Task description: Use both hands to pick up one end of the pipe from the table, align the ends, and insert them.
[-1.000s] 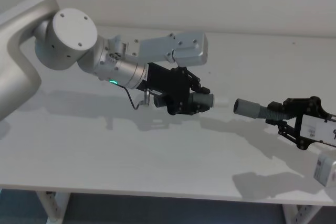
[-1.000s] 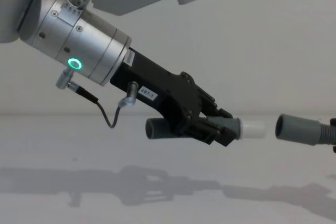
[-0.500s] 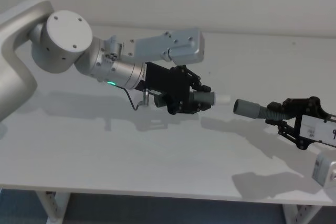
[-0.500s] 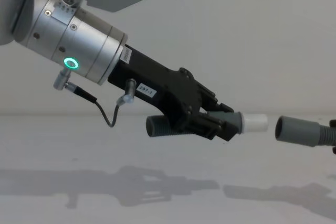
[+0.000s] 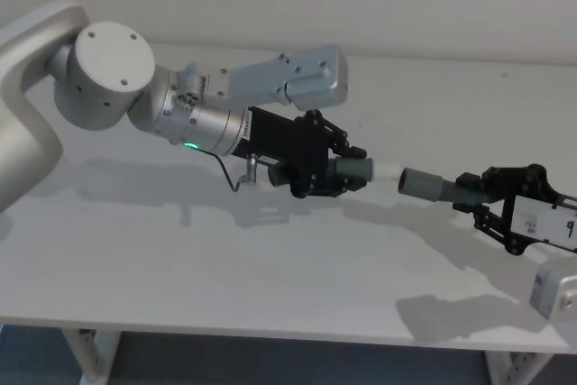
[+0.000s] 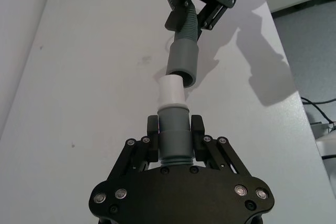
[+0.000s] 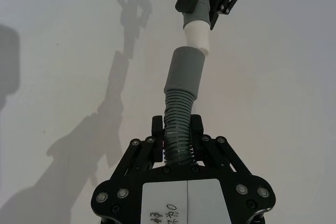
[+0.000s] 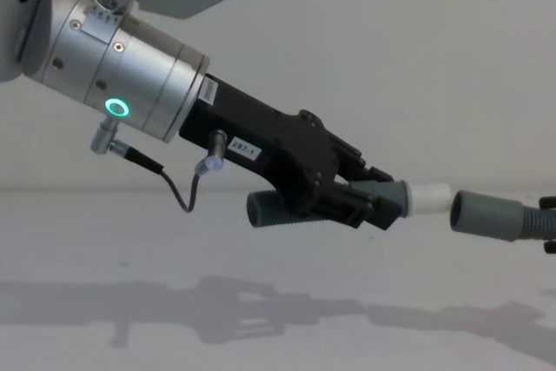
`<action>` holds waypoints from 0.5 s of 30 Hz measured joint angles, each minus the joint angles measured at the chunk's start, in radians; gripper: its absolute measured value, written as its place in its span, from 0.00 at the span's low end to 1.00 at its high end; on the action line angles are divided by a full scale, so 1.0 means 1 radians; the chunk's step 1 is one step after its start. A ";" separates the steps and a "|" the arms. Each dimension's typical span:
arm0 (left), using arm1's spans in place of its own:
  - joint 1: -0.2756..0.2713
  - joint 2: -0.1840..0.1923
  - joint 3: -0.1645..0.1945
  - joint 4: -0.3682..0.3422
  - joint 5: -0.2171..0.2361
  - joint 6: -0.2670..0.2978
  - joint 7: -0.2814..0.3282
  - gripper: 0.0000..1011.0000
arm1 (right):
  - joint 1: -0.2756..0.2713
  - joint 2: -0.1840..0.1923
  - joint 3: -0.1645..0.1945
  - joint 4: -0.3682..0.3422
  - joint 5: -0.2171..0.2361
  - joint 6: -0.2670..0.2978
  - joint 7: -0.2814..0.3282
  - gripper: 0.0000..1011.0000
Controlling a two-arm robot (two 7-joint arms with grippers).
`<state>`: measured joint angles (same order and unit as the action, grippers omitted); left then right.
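Above the table [image 5: 162, 259], my left gripper [image 5: 332, 172] is shut on one grey pipe piece [image 8: 269, 210], its white spigot end [image 8: 429, 196] pointing right. My right gripper [image 5: 489, 197] is shut on the other pipe piece by its ribbed part [image 7: 177, 121], the grey socket collar [image 5: 420, 183] pointing left. The spigot tip [image 6: 171, 91] sits just at the socket mouth [image 6: 182, 65], nearly in line with it; I cannot tell whether they touch. In the right wrist view the spigot [image 7: 197, 33] meets the collar [image 7: 185, 72] slightly off centre.
A thin black cable [image 8: 171, 192] loops under the left wrist with its green ring [image 8: 115, 109]. The table's front edge [image 5: 270, 331] runs along the bottom and a pale wall [image 8: 434, 58] stands behind. The left arm's silver link [image 5: 288, 78] hangs over the back of the table.
My left gripper has carried its pipe piece to the right, closing the gap between spigot and socket to almost nothing. The right gripper has shifted only slightly left.
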<state>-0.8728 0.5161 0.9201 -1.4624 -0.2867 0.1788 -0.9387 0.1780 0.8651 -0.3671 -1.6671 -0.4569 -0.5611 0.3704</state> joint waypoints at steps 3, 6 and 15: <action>0.001 -0.002 -0.001 0.004 -0.007 -0.005 -0.001 0.34 | 0.002 -0.002 -0.002 0.000 -0.005 0.002 -0.004 0.29; 0.001 -0.003 -0.001 0.007 -0.011 -0.008 -0.002 0.34 | 0.003 -0.003 -0.004 0.000 -0.009 0.004 -0.007 0.29; -0.002 -0.010 0.003 0.022 -0.022 -0.015 -0.009 0.34 | 0.004 -0.005 -0.005 -0.004 -0.011 0.011 -0.012 0.29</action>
<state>-0.8751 0.5059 0.9227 -1.4409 -0.3091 0.1638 -0.9474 0.1817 0.8603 -0.3716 -1.6708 -0.4676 -0.5500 0.3581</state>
